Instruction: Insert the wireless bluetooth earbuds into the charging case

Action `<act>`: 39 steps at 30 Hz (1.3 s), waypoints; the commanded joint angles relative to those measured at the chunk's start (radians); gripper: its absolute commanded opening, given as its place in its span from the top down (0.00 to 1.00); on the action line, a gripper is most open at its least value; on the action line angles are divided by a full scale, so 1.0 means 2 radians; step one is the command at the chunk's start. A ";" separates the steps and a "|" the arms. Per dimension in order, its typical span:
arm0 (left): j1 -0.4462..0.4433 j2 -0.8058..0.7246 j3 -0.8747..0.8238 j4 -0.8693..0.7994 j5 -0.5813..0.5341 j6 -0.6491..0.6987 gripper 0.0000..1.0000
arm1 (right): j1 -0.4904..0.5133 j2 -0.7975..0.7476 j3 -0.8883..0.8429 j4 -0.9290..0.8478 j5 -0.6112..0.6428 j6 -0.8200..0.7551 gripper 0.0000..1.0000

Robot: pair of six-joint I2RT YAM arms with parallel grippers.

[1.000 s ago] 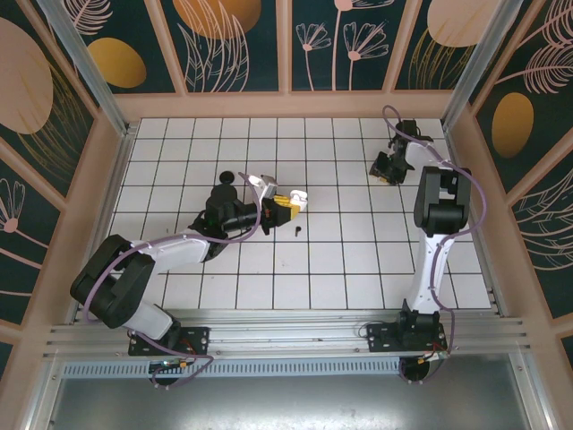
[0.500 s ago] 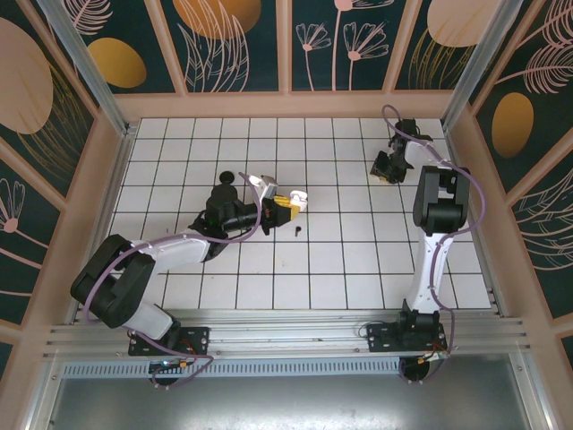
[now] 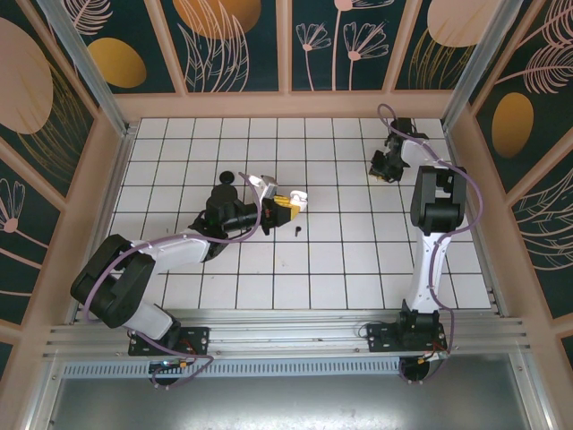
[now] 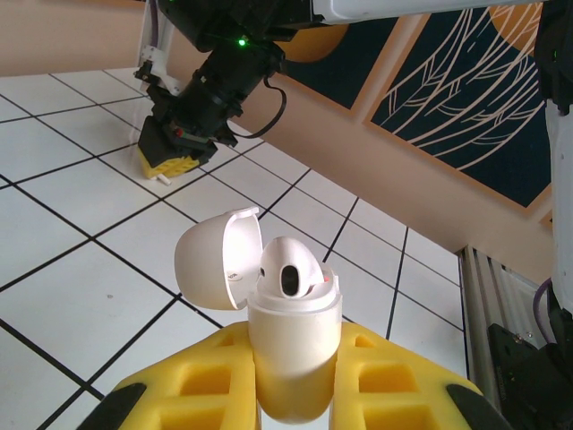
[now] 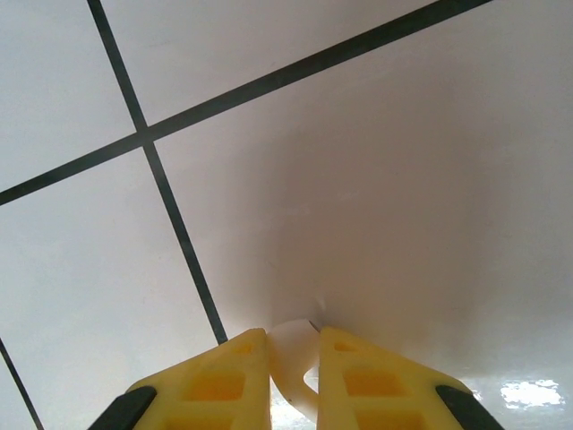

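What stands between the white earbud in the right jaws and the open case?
Nothing visible. Bare tiles lie between the white earbud in the right jaws and the charging case, whose lid stands open. A second earbud already sits inside.

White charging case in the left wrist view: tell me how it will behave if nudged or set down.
The white charging case looks smooth and rounded, so it may slip in the left gripper if pushed. Its hinged lid stands open, likely a weak spot. With that rounded body and lid to one side, it would probably tip if set down.
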 commanded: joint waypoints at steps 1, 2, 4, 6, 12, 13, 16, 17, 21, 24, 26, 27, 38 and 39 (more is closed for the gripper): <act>-0.002 0.001 0.005 0.005 0.007 0.010 1.00 | 0.002 -0.005 -0.001 -0.009 -0.023 0.010 0.85; -0.001 0.001 0.005 0.005 0.007 0.010 1.00 | 0.002 -0.010 -0.005 -0.006 -0.030 0.012 0.85; -0.002 0.001 0.004 0.005 0.007 0.009 1.00 | 0.003 -0.020 -0.016 0.003 -0.044 0.018 0.85; -0.001 0.001 0.004 0.006 0.006 0.008 1.00 | 0.003 -0.035 -0.031 0.016 -0.058 0.025 0.85; -0.001 0.002 0.003 0.016 0.007 0.003 1.00 | 0.015 -0.101 -0.102 0.066 -0.082 0.048 0.86; -0.002 0.002 0.004 0.018 0.007 0.001 1.00 | 0.018 -0.116 -0.113 0.073 -0.085 0.052 0.86; -0.002 -0.001 0.007 0.021 0.005 -0.002 1.00 | 0.031 -0.160 -0.140 0.089 -0.085 0.063 0.86; -0.002 -0.002 0.008 0.022 0.003 -0.002 1.00 | 0.037 -0.175 -0.148 0.092 -0.082 0.068 0.86; -0.001 -0.009 0.012 0.027 -0.009 0.000 1.00 | 0.067 -0.234 -0.165 0.098 -0.058 0.081 0.87; -0.002 -0.011 0.015 0.036 -0.030 0.003 1.00 | 0.100 -0.278 -0.170 0.099 -0.037 0.091 0.87; -0.002 -0.011 0.022 0.042 -0.046 0.004 1.00 | 0.124 -0.312 -0.177 0.105 -0.022 0.103 0.87; -0.002 -0.011 0.025 0.045 -0.053 0.003 1.00 | 0.134 -0.327 -0.183 0.110 -0.016 0.110 0.86; -0.029 -0.010 0.027 0.112 -0.154 0.013 1.00 | 0.266 -0.478 -0.253 0.176 0.069 0.184 0.86; -0.033 -0.011 0.026 0.112 -0.163 0.022 1.00 | 0.273 -0.488 -0.258 0.180 0.073 0.190 0.86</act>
